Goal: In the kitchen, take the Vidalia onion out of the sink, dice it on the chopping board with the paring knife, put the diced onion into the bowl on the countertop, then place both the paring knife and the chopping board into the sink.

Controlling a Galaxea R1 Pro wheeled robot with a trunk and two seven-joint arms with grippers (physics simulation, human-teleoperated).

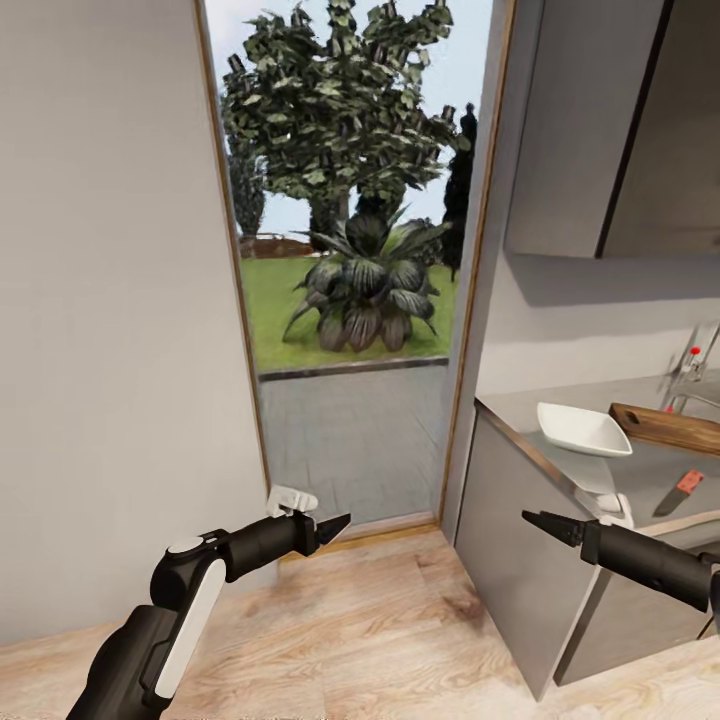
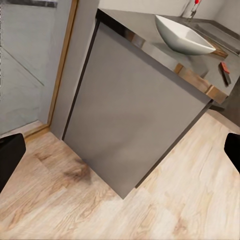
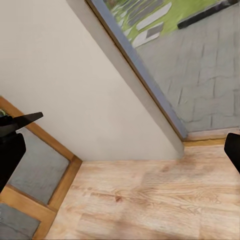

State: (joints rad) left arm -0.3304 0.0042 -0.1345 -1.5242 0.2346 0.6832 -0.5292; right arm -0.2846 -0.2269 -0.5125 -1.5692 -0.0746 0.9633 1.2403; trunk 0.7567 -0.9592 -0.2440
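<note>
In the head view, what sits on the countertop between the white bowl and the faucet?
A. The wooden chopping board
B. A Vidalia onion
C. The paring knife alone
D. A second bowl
A. The brown chopping board lies on the countertop just past the bowl, toward the faucet; the paring knife lies nearer the counter's front edge.

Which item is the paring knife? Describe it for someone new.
Start at the grey countertop right of the glass door. Past the white bowl and the brown chopping board, nearer the counter's front edge, lies the paring knife. It is the slim piece with a red-orange handle and dark blade.
</note>
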